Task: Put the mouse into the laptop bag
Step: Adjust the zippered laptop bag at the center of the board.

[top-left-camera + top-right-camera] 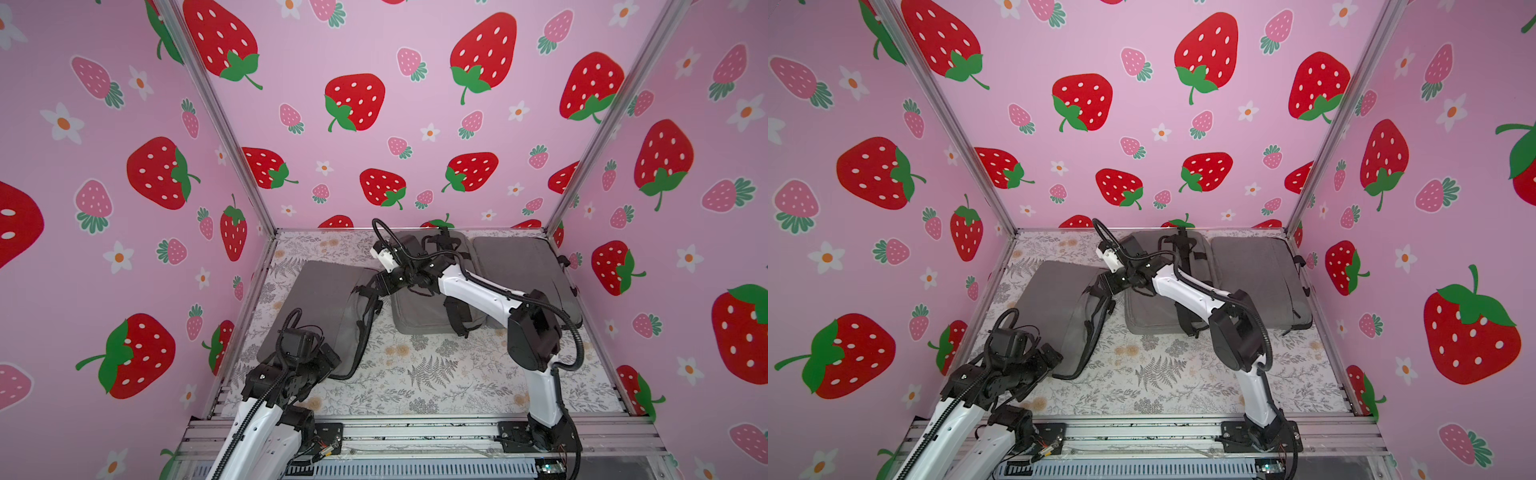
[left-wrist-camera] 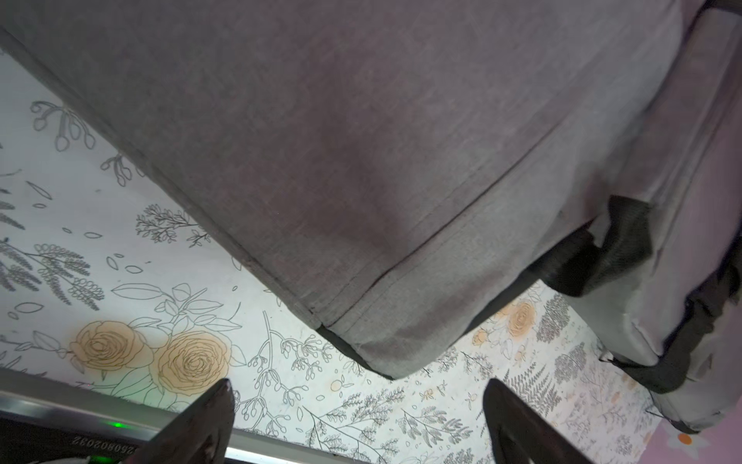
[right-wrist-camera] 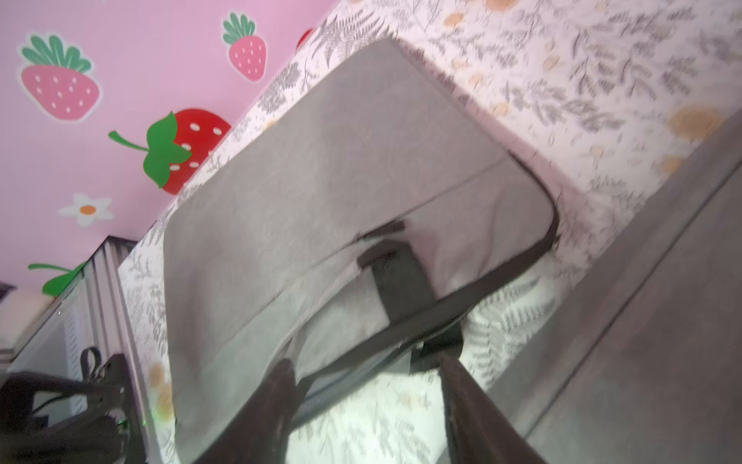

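Laptop bag (image 3: 321,180) rim sits below parted right fingers (image 3: 277,401); left fingers (image 2: 208,422) empty.

3 laptop bags lay on the desk (image 1: 415,374). The left laptop bag (image 1: 316,299) lay flat on the left side, about midway from front to back. The middle laptop bag (image 1: 415,311) lay to its right and further back, and the right laptop bag (image 1: 515,257) lay just beside that one, in the back right corner. The left claw (image 2: 357,385) hung over the desk just before the near corner of the left laptop bag. The right arm (image 1: 469,286) reached from the front right across the middle laptop bag, with the right claw (image 3: 366,359) at the right edge of the left laptop bag.
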Robot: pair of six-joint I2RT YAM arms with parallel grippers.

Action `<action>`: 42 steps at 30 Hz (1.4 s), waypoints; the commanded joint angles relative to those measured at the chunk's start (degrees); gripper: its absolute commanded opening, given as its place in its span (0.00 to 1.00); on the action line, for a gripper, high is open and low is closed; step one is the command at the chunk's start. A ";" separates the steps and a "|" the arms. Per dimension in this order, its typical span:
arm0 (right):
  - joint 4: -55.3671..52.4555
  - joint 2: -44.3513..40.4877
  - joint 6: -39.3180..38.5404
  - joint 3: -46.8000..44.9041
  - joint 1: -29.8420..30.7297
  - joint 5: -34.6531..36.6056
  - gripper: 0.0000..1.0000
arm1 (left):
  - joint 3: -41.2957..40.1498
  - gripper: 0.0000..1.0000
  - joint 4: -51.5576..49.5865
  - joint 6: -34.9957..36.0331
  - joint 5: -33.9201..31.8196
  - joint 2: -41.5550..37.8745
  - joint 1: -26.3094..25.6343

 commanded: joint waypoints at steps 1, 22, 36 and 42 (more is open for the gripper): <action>-4.36 9.31 0.56 7.02 -3.83 -1.21 0.63 | -1.20 0.97 4.53 -2.72 -3.25 3.00 0.02; -8.78 37.20 3.11 35.98 -6.09 -8.04 0.64 | -10.91 0.80 19.11 -2.17 -0.91 13.54 8.72; -16.06 27.61 -3.22 20.20 -1.22 0.78 0.08 | -6.40 0.73 20.65 4.45 -0.29 15.05 20.97; -14.53 18.11 -4.31 10.55 -0.30 3.23 0.02 | -3.36 0.70 27.97 3.77 -2.95 20.73 25.78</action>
